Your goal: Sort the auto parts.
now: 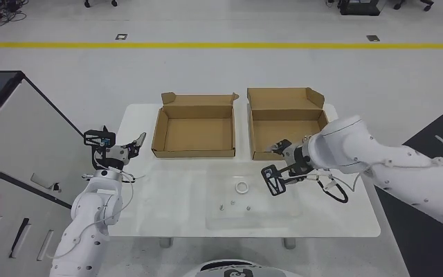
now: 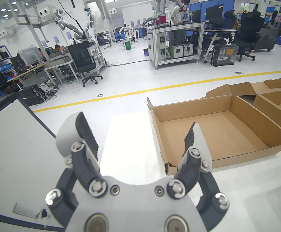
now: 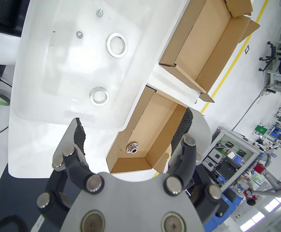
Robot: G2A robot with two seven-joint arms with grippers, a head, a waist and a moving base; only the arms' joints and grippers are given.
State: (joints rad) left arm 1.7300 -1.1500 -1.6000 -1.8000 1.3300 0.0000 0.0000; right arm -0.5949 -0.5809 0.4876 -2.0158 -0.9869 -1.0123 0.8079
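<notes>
Two open cardboard boxes stand side by side at the back of the white table: the left box [image 1: 194, 128] [image 2: 193, 109] with a bare floor, and the right box [image 1: 284, 124] [image 3: 151, 114]. A small metal flanged hub [image 3: 131, 149] lies in a near corner of the right box. In front lies a clear tray [image 1: 287, 208] [image 3: 44, 66] holding two metal rings [image 3: 117, 45] [image 3: 99, 96] and small bolts [image 1: 232, 203] [image 3: 100, 12]. My right gripper [image 1: 272, 165] [image 3: 132, 125] hangs open and empty over the right box's front wall. My left gripper [image 1: 135, 145] [image 2: 137, 129] is open and empty at the table's left edge.
The box flaps [image 1: 315, 97] stand up at the back. The table's front edge [image 1: 249, 234] runs just past the tray. A grey cabinet [image 1: 28, 131] stands left of the table, close to my left arm.
</notes>
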